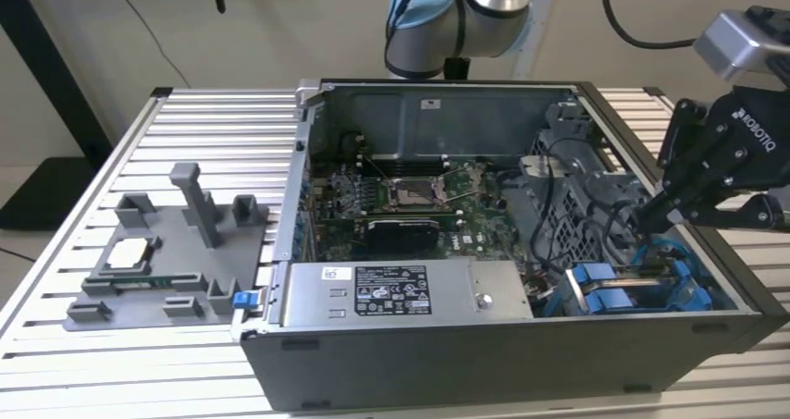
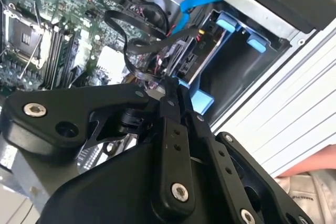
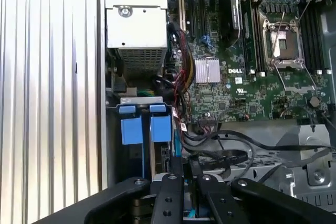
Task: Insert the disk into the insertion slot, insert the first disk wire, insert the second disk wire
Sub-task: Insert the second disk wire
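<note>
Hand [image 1: 645, 223] is down inside the open computer case [image 1: 494, 368], at the exterior view's right, over the drive corner. We read it as narrow: in both wrist views [image 2: 170, 85] [image 3: 184, 165] the two fingers run almost together, with a thin gap at most. We can't tell whether anything is pinched between them.

Rest of the scene, big to small:
- Worktop [image 1: 210, 114]: ribbed aluminium slats, carries everything.
- Case: lid off, takes the middle and the exterior view's right of the worktop.
- Grey tray [image 1: 166, 239] of part holders: on the worktop just beside the case, on the exterior view's left. It has an upright grey post [image 1: 188, 197] and a chip [image 1: 129, 252] seated in it.
- Long grey box [image 1: 408, 291] with a sticker: inside the case along its near wall, also seen in the first wrist view [image 3: 136, 30].
- Motherboard [image 1: 408, 192]: green, flat on the case floor, with the processor socket [image 3: 283, 43] open.
- Slot [image 1: 642, 288]: grey bay with blue tabs [image 3: 131, 129], in the case corner next to the end of the box.
- Disk [image 2: 202, 51]: in the second wrist view a grey slab with a blue frame sits in the slot, just past the hand's tips, beside an open compartment [image 2: 241, 72]. We can't see its label.
- Black flat wires [image 2: 126, 30]: they loop across the gap between motherboard and slot, right by the fingertips.
- Blue wire [image 2: 191, 6]: it runs along the case wall above the disk in the second wrist view.
</note>
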You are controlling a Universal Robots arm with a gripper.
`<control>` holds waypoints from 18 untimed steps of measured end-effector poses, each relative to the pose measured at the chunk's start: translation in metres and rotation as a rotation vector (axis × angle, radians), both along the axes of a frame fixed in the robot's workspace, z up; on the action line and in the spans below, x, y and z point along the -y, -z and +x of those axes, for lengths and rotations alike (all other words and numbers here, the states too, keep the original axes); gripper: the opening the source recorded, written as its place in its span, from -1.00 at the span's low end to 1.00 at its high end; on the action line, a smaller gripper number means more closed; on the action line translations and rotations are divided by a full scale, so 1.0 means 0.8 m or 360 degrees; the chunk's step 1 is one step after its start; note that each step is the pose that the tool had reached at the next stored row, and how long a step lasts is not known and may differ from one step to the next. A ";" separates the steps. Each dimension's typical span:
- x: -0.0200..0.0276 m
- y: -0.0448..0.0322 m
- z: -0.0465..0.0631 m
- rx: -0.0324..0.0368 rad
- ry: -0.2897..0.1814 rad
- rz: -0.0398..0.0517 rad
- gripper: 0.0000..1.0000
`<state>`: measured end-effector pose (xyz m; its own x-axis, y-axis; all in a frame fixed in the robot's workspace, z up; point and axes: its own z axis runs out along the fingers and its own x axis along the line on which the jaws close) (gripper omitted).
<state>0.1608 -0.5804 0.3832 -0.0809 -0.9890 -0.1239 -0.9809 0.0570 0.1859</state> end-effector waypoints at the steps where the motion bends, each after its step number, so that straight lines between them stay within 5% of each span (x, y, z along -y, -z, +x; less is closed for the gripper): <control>1: 0.0021 0.0000 -0.002 0.0000 0.0000 0.0001 -1.00; 8: 0.0142 0.0009 -0.016 0.0005 0.0000 0.0007 -1.00; 10: 0.0146 0.0021 -0.021 0.0030 0.0000 0.0008 -1.00; 18: 0.0151 0.0091 -0.038 0.0158 0.0000 0.0013 -1.00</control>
